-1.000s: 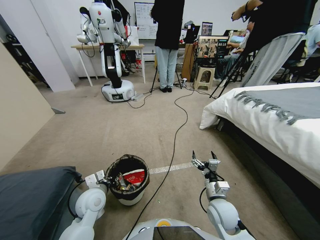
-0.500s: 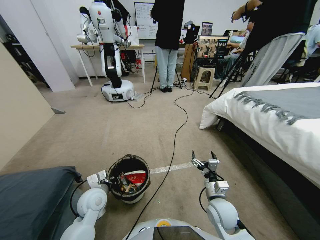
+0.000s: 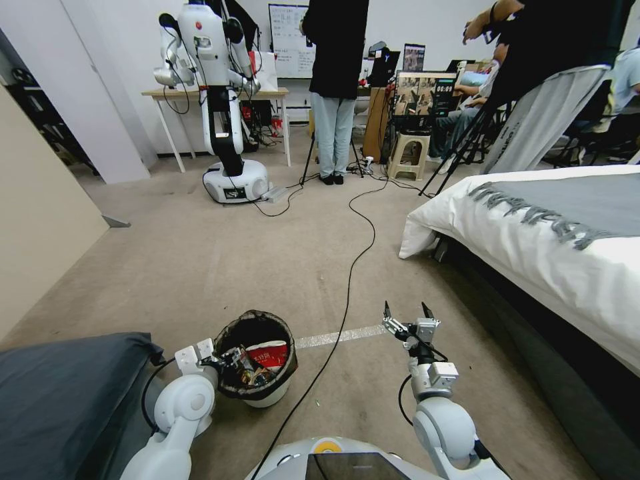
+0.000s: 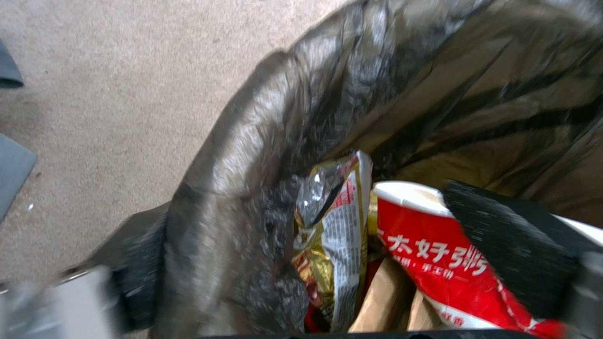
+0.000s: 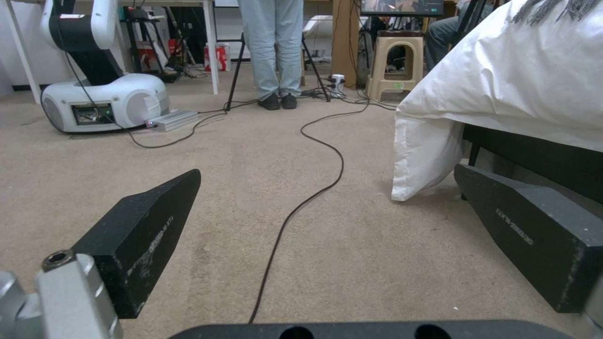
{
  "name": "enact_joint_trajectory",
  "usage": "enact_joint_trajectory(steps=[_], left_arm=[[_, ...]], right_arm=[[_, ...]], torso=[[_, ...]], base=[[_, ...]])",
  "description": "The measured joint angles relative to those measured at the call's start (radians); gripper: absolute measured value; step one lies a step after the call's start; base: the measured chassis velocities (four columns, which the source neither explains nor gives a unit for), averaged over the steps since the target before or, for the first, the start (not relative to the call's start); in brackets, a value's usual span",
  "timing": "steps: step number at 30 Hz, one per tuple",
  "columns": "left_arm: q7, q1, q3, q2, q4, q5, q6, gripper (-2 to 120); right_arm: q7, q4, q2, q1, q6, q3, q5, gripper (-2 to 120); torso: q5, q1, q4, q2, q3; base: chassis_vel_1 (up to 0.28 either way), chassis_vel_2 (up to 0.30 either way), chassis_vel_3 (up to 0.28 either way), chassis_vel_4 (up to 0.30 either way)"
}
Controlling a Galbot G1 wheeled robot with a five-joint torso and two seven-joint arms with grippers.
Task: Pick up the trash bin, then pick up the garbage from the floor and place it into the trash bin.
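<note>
Beige carpet floor (image 3: 220, 267) runs ahead to a desk area, with a pale tape line (image 3: 337, 337) crossing it just in front of the robot and a black cable (image 3: 353, 267) snaking back toward the rear of the room. White-sheeted bed (image 3: 533, 247) on the right, dark grey cushion (image 3: 60, 393) at lower left.

Trash bin (image 3: 257, 357) sits low at left-centre, just beside the cushion — its mouth tips slightly toward the robot's left arm rather than facing straight up, black bag folded over the rim. Whether the base touches the carpet can't be told.

Left gripper (image 3: 223, 360) is at the bin's near-left rim. In the left wrist view one black finger (image 4: 502, 245) sits inside the bin and the bag-covered wall (image 4: 251, 188) lies between it and the outer side of the gripper (outer finger is blurred), so it's open astride the rim, not pinching it.

Inside the bin:
- red-and-white paper cup (image 4: 440, 254), lying tilted, long axis slanting, white rim toward the bin wall
- shiny yellow snack wrapper (image 4: 333, 235) standing on edge just beside the cup, long axis roughly up-down along the wall
- tan paper (image 4: 389, 301) tucked under both

Right gripper (image 3: 407, 313) is held out over bare carpet, right of the cable, near the tape line — fingers (image 5: 144, 230) spread wide apart with nothing between them, pointing forward down the room.
</note>
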Motion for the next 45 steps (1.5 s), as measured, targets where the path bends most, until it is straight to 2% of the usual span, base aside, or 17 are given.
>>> enact_joint_trajectory(steps=[13, 17, 21, 23, 25, 27, 28, 29, 31, 32, 33, 35, 36, 39, 40, 43, 45], left_arm=[[0.022, -0.010, -0.026, 0.009, -0.004, 0.004, 0.000, 100], [0.035, -0.010, -0.032, 0.014, -0.007, 0.050, 0.000, 100], [0.102, -0.006, -0.042, 0.016, -0.012, 0.165, 0.000, 100], [0.111, -0.005, -0.044, 0.017, -0.018, 0.181, 0.000, 100], [0.146, -0.001, -0.052, 0.019, -0.029, 0.230, 0.000, 100], [0.275, 0.018, -0.086, 0.018, -0.043, 0.357, 0.000, 100], [0.275, 0.018, -0.086, 0.018, -0.043, 0.357, 0.000, 100], [0.324, 0.029, -0.100, 0.018, -0.047, 0.401, -0.009, 100], [0.420, 0.058, -0.122, 0.017, -0.050, 0.495, -0.085, 100], [0.420, 0.058, -0.122, 0.017, -0.050, 0.495, -0.085, 100], [0.451, 0.067, -0.131, 0.014, -0.050, 0.525, -0.117, 100], [0.536, 0.089, -0.152, 0.001, -0.042, 0.636, -0.247, 100], [0.536, 0.089, -0.152, 0.001, -0.042, 0.636, -0.247, 100], [0.603, 0.118, -0.159, -0.007, -0.036, 0.736, -0.393, 100], [0.603, 0.118, -0.159, -0.007, -0.036, 0.736, -0.393, 100], [0.650, 0.154, -0.170, -0.020, -0.036, 0.837, -0.507, 100], [0.658, 0.166, -0.175, -0.028, -0.037, 0.859, -0.532, 100]], right_arm=[[0.001, -0.001, -0.001, 0.004, -0.002, -0.004, 0.000, 100], [0.001, -0.001, -0.002, 0.007, -0.004, -0.005, 0.001, 100], [0.001, -0.001, -0.002, 0.008, -0.006, -0.005, 0.002, 100], [0.001, 0.000, -0.002, 0.008, -0.006, -0.005, 0.002, 100], [0.001, 0.003, -0.002, 0.007, -0.007, -0.003, 0.003, 100], [0.000, 0.009, -0.002, 0.004, -0.007, 0.001, 0.004, 100], [0.000, 0.009, -0.002, 0.004, -0.007, 0.001, 0.004, 100], [-0.002, 0.012, -0.002, 0.001, -0.007, 0.003, 0.004, 100], [-0.008, 0.018, -0.003, -0.010, -0.006, 0.011, 0.004, 100], [-0.008, 0.018, -0.003, -0.010, -0.006, 0.011, 0.004, 100], [-0.009, 0.018, -0.004, -0.013, -0.005, 0.015, 0.003, 100], [-0.012, 0.019, -0.003, -0.027, 0.005, 0.031, 0.001, 100], [-0.012, 0.019, -0.003, -0.027, 0.005, 0.031, 0.001, 100], [-0.016, 0.029, 0.002, -0.048, 0.016, 0.058, 0.000, 100], [-0.016, 0.029, 0.002, -0.048, 0.016, 0.058, 0.000, 100], [-0.030, 0.034, 0.010, -0.073, 0.041, 0.085, -0.013, 100], [-0.033, 0.036, 0.014, -0.082, 0.045, 0.091, -0.015, 100]], torso=[[0.0000, 0.000, 0.0000, 0.000, 0.000], [-0.0001, 0.000, 0.0000, 0.000, 0.000], [-0.0001, 0.000, 0.0001, 0.000, 0.000], [-0.0001, 0.000, 0.0001, 0.000, 0.000], [0.0000, 0.000, -0.0002, 0.000, 0.000], [-0.0001, 0.000, -0.0001, 0.000, 0.000], [-0.0001, 0.000, -0.0001, 0.000, 0.000], [0.0001, 0.000, 0.0000, 0.000, 0.000], [-0.0002, 0.000, 0.0001, 0.000, 0.000], [-0.0002, 0.000, 0.0001, 0.000, 0.000], [-0.0001, 0.000, 0.0000, 0.000, 0.000], [0.0000, 0.000, 0.0000, 0.000, 0.000], [0.0000, 0.000, 0.0000, 0.000, 0.000], [-0.0001, 0.000, -0.0001, 0.000, 0.000], [-0.0001, 0.000, -0.0001, 0.000, 0.000], [0.0001, 0.000, 0.0000, 0.000, 0.000], [0.0000, 0.000, -0.0003, 0.000, 0.000]], base=[[0.000, 0.000, 0.000, 0.000], [0.000, 0.000, 0.000, 0.000], [0.000, 0.000, 0.000, 0.000], [0.000, 0.000, 0.000, 0.000], [0.000, 0.000, 0.000, 0.000], [0.000, 0.000, 0.000, 0.000], [0.000, 0.000, 0.000, 0.000], [0.000, 0.000, 0.000, 0.000], [0.000, 0.000, 0.000, 0.000], [0.000, 0.000, 0.000, 0.000], [0.000, 0.000, 0.000, 0.000], [0.000, 0.000, 0.000, 0.000], [0.000, 0.000, 0.000, 0.000], [0.000, 0.000, 0.000, 0.000], [0.000, 0.000, 0.000, 0.000], [0.000, 0.000, 0.000, 0.000], [0.000, 0.000, 0.000, 0.000]])
